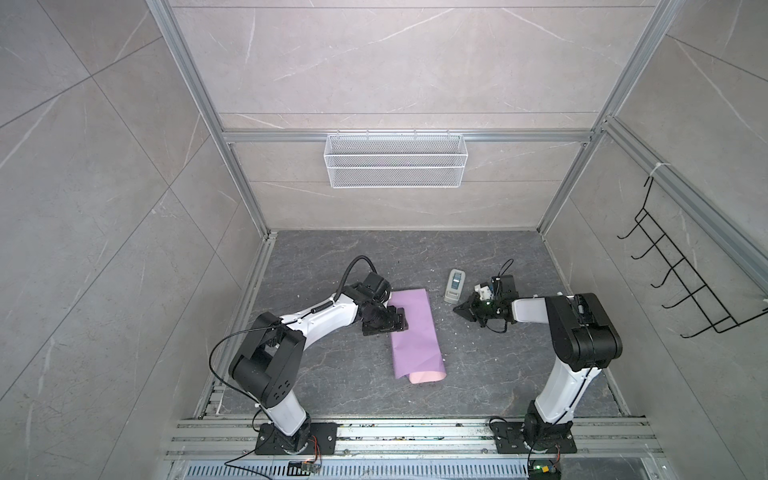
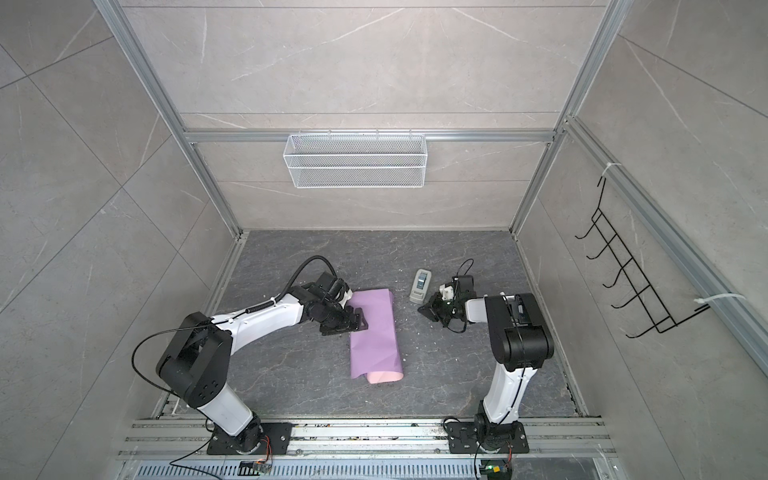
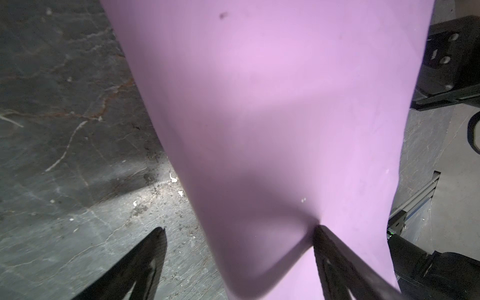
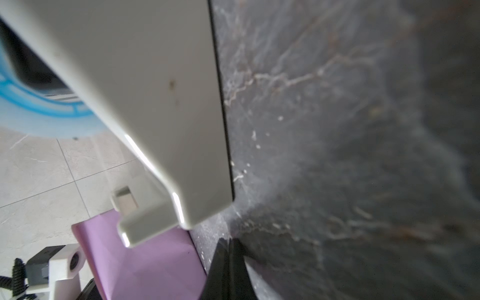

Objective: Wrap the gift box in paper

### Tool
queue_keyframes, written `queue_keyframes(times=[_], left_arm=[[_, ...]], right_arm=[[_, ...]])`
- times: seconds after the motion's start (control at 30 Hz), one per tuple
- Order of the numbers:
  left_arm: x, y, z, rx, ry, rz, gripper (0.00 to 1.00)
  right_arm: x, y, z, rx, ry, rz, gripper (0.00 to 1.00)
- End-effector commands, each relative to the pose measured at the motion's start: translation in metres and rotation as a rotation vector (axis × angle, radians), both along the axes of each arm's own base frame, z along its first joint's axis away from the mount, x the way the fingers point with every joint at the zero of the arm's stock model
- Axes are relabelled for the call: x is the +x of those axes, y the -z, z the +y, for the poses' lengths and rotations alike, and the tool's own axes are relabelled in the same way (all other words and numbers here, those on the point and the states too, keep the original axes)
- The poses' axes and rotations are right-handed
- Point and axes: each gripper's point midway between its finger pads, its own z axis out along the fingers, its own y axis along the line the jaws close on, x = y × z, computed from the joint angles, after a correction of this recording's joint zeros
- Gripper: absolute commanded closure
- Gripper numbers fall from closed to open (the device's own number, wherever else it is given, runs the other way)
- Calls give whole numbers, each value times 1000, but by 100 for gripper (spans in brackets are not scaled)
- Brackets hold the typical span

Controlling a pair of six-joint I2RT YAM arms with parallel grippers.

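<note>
Pressing smooth, folded lilac paper (image 1: 413,332), the left gripper (image 3: 240,228) stands spread; right gripper (image 4: 231,242) clenched, empty.

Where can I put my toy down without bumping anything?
Bare table lies between the paper and the front rail, and along the back wall. It is crowded around the device and right tool, and where the left tool meets the paper.

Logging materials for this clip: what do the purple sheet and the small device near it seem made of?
The sheet looks like thin matte paper: it creases and curls, pink underneath. The device is likely hard plastic, glossy off-white, with sharp highlights.
</note>
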Motion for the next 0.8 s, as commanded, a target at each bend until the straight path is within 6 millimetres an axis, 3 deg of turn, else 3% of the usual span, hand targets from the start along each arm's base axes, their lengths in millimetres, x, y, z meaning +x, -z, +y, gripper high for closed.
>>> queue_keyframes(times=[0.0, 0.13, 0.4, 0.63, 0.77], left_arm=[[-14, 35, 31, 160, -9, 64, 11], [-15, 36, 32, 161, -10, 67, 11], [-15, 38, 31, 159, -10, 70, 11], [-15, 37, 30, 160, -7, 70, 11], [-15, 36, 30, 162, -8, 70, 11]], right_arm=[[-17, 15, -5, -35, -13, 77, 100], [-19, -10, -5, -14, -38, -2, 100], [-44, -91, 2, -12, -116, -215, 100], [-68, -126, 37, 14, -127, -342, 100], [-75, -139, 67, 5, -126, -409, 100]])
